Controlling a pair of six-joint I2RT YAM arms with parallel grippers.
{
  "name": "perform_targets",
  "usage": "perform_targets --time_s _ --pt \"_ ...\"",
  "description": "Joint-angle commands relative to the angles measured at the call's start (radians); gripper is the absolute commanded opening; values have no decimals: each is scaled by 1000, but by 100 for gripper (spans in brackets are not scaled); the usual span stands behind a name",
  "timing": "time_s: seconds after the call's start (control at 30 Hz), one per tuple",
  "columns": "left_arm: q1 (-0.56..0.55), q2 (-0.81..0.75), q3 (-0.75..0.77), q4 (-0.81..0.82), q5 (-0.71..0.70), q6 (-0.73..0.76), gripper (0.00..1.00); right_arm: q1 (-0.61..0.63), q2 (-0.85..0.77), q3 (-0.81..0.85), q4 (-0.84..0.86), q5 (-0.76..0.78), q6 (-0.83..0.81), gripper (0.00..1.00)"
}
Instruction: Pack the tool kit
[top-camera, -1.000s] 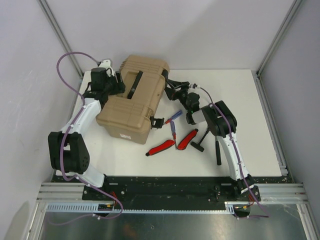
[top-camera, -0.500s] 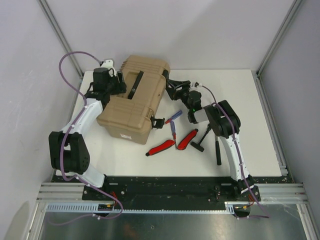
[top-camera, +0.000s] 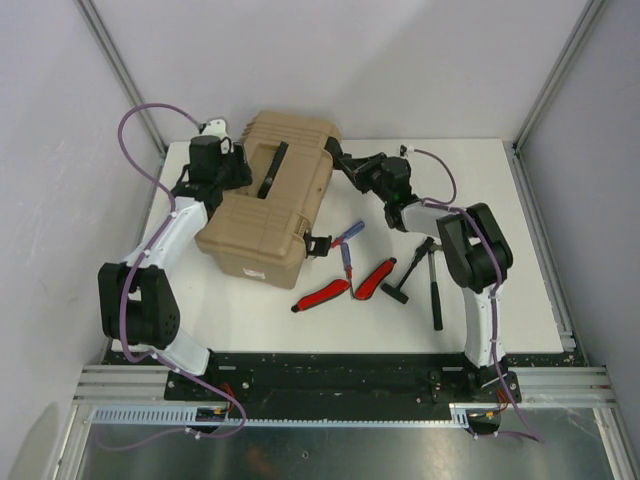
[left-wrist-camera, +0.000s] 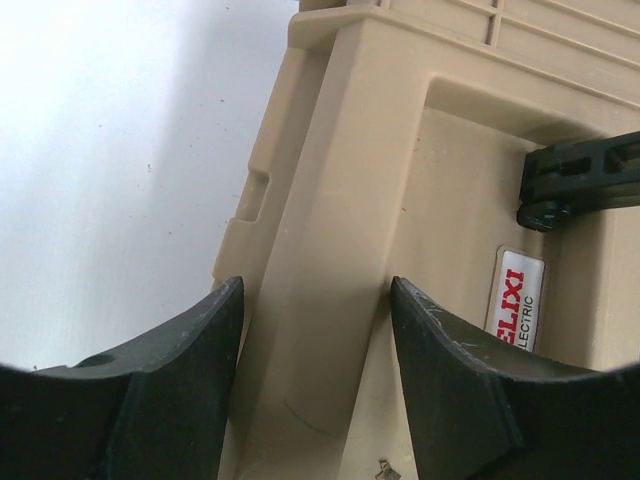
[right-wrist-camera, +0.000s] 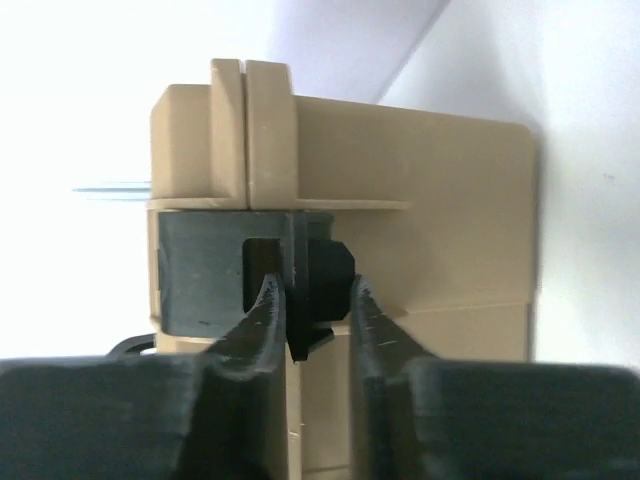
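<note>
Your right arm has swung its elbow out to the right since a second ago, bringing the right pincer (top-camera: 335, 158) in to the far right end of the large tan plastic rectangular toolbox (top-camera: 250, 235). The toolbox has stayed closed at the back left of the white desk (top-camera: 500, 200). Your right wrist view shows that pincer (right-wrist-camera: 312, 285) narrowed to a slim gap, pinching the protruding tab of the black latch (right-wrist-camera: 320, 262) on the box's end wall. The forearm reaches leftward, low over the desk. Your left pincer (top-camera: 235, 165) has barely shifted: it (left-wrist-camera: 315, 285) is spread wide, straddling a raised rim of the lid, close to both sides, and you cannot tell whether the pads press. The small red-handled hand tools (top-camera: 322, 294), a blue-red one (top-camera: 347, 236) and black ones (top-camera: 436, 300) lie loose on the desk, to the right and front right of the box.
</note>
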Motion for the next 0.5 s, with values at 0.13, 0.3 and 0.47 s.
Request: perform_targets --time_s 0.13,0.3,0.47 --pt "-95 60 -55 -309 76 -60 63 48 -214 44 -376 36 -172 31" --pt "-96 49 -20 -326 60 -68 63 50 -310 46 -561 181 -248 60" --pt "-95 44 14 -339 58 -81 65 35 -399 47 -720 267 -336 72"
